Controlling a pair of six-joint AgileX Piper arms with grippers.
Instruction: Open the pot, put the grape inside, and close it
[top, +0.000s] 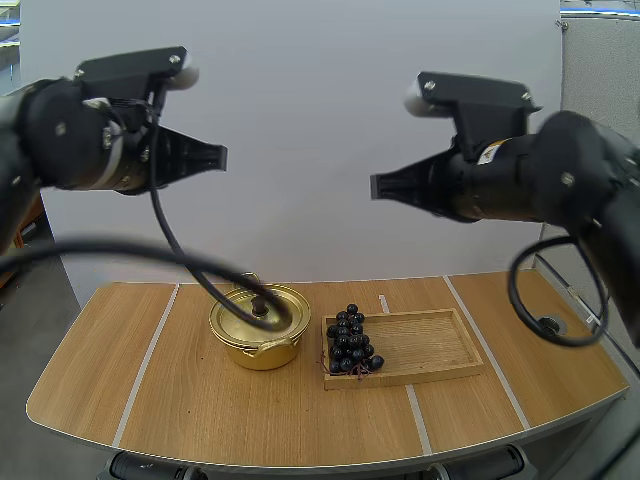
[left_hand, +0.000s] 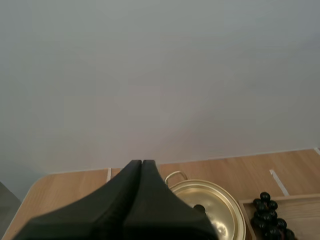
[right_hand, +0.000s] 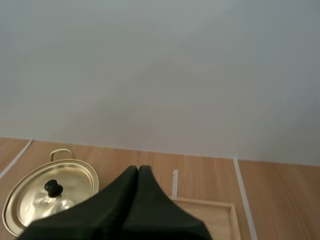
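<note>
Gold pot (top: 262, 335) sits on table (top: 120, 370), lid (top: 285, 303) on, so opening not yet begun. Dark grape bunch (top: 350, 340) lies at left end of wooden tray (top: 430, 345), just right of pot, likely staged for short transfer. Left gripper (top: 220, 156) and right gripper (top: 376, 187) hang high above table, fingers pressed together, holding nothing.

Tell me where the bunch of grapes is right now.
In the high view, the bunch of grapes lies at the end of the wooden tray nearest the pot, near the middle of the table.
</note>
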